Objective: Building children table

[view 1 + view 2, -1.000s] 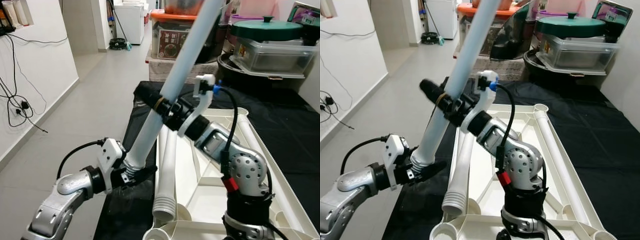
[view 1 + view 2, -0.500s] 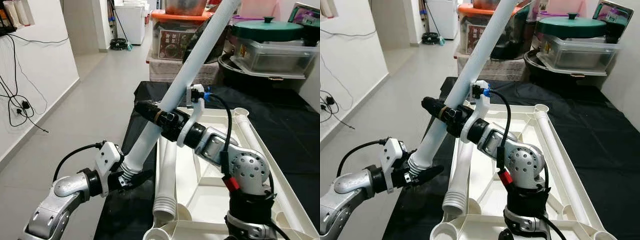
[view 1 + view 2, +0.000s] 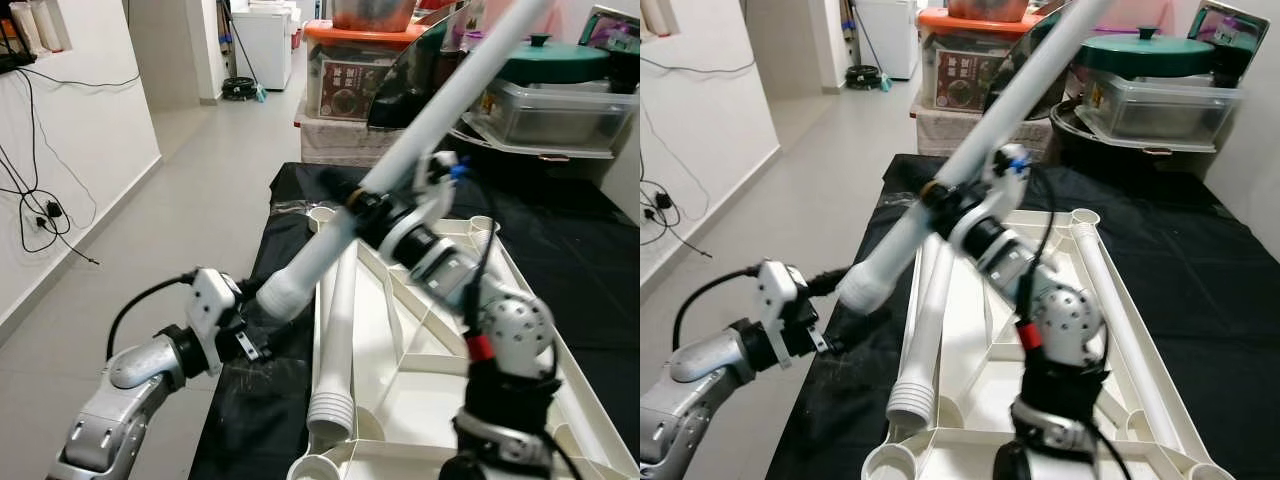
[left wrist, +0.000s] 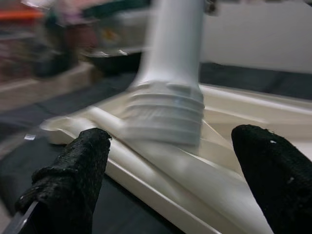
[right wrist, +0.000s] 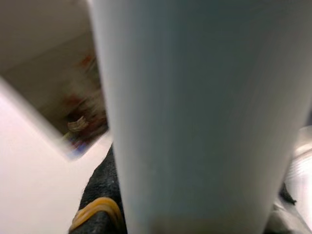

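Presently the right gripper [image 3: 357, 203] is clamped around the white table leg [image 3: 420, 120], angling it clear of the upturned tabletop [image 3: 395, 385], while the left gripper [image 3: 250, 335], fingers apart, waits beneath its threaded end [image 3: 285, 295]

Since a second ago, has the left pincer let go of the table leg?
Yes. The left pincer has come off the table leg; its threaded end now sits higher, out past the tabletop's left edge, with the right pincer gripping it.

Right gripper [image 3: 352, 203]: clamped around the white leg [image 3: 420, 125], forearm angled up and out to the left.
Left gripper [image 4: 170, 161]: fingers [image 4: 73, 170] spread, apart from the leg's threaded end, arm low, elbow bent.
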Available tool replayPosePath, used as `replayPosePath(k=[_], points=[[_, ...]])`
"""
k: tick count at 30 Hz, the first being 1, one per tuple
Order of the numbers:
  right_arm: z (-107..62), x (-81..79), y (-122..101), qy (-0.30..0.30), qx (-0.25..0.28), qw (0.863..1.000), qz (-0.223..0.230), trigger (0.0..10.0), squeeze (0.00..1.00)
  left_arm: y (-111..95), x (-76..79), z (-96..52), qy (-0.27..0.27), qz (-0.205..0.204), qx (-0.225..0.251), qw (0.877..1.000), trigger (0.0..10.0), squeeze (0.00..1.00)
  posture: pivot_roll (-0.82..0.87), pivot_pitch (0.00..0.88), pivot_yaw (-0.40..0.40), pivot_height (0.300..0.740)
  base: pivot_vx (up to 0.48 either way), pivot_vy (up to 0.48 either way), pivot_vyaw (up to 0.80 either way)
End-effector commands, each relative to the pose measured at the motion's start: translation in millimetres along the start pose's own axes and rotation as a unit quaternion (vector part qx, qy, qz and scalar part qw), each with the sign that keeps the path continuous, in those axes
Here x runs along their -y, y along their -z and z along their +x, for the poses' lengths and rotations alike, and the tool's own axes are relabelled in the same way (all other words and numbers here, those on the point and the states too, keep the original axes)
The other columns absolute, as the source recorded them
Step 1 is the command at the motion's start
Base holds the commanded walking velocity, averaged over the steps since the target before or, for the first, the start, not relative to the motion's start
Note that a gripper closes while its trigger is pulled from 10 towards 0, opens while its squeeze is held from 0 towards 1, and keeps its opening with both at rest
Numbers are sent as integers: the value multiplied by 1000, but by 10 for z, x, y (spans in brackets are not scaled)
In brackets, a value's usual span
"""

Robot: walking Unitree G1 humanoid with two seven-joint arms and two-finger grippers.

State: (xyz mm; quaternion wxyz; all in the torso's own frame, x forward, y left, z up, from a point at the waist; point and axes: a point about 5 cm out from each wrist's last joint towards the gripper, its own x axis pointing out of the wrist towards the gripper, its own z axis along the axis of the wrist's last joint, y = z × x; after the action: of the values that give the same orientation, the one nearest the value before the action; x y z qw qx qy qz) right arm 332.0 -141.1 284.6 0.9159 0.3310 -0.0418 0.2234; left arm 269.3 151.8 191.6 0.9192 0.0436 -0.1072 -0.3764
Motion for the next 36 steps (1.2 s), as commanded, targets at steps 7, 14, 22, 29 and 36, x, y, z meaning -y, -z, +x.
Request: replayPosePath(k=[7,14,22,29,36], points=[[-121,276,-492,93,96,981,-143,0,0,-80,-166,-26,-115,17,29,993,10000,529,56,0,-48,740,0,0,0],[-312,400,-592,147,123,938,-289,0,0,133,-7,-57,-184,-5,-3,983,10000,0,44,0,-43,740,0,0,0],[-370,372,-370,136,132,936,-296,0,0,202,158,-3,-172,2,-21,985,10000,0,37,0,-30,740,0,-112,0],[-329,266,-162,100,123,942,-297,0,0,173,182,92,-180,20,-13,983,10000,0,37,0,-26,740,0,-466,0],[-326,234,-154,89,139,945,-282,0,0,163,219,125,-174,36,-15,984,10000,0,40,0,-28,740,0,-469,0]])
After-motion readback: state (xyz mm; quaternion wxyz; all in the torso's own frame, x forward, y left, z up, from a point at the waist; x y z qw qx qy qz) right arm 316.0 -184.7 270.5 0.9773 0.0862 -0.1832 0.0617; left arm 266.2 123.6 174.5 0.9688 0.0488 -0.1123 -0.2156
